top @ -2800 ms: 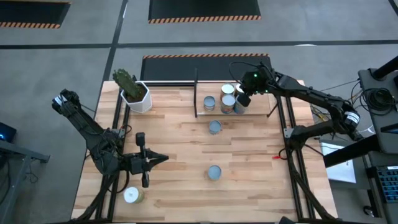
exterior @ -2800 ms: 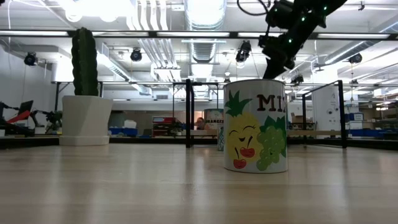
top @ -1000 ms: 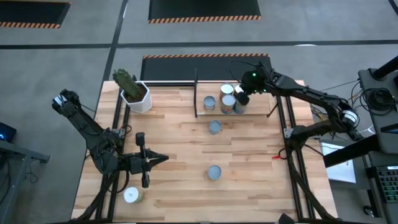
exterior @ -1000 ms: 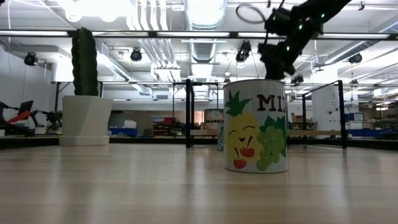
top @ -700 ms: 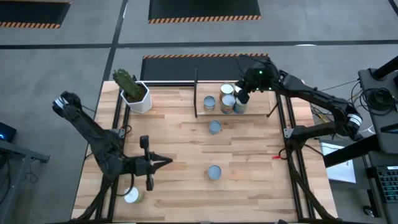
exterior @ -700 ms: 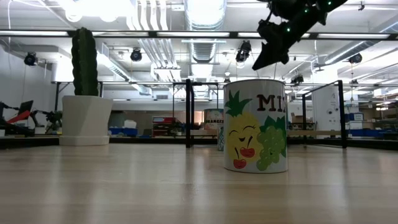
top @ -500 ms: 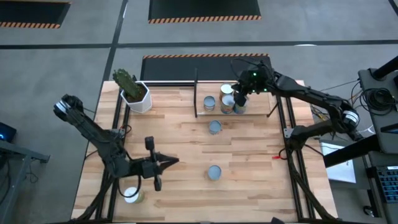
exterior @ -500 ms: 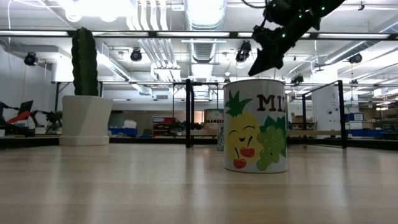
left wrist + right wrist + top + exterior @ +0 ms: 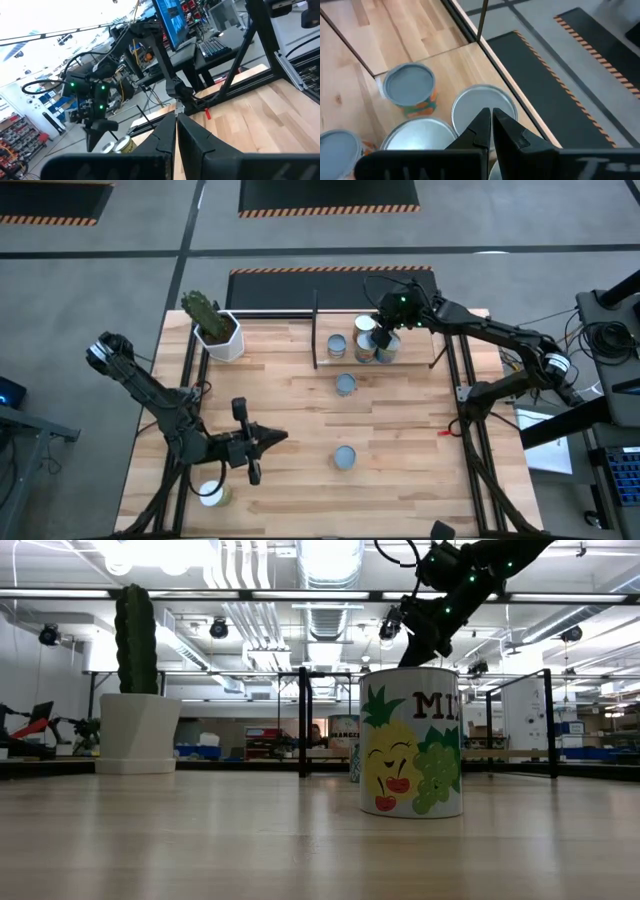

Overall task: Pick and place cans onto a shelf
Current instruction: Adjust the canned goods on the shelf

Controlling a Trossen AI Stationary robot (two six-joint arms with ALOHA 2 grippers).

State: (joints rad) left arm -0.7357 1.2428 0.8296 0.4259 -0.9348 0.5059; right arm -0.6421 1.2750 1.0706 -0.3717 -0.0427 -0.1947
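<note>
Right gripper (image 9: 379,337), fingers pressed together and empty, hovers over cans (image 9: 366,340) grouped on the shelf (image 9: 330,360) at far right; next pick: loose can (image 9: 345,384) nearer; left gripper (image 9: 281,437) closed, idle near-left.

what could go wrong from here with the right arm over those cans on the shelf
1. The right gripper hangs with shut fingers just above the tightly packed cans on the shelf; a sideways or downward move might knock one into its neighbours.
2. The back can sits close to the shelf's rear edge, so a push could possibly tip it off.
3. The left gripper, also shut, points level, well higher than the loose can; coming down on it unopened may shove it.
</note>
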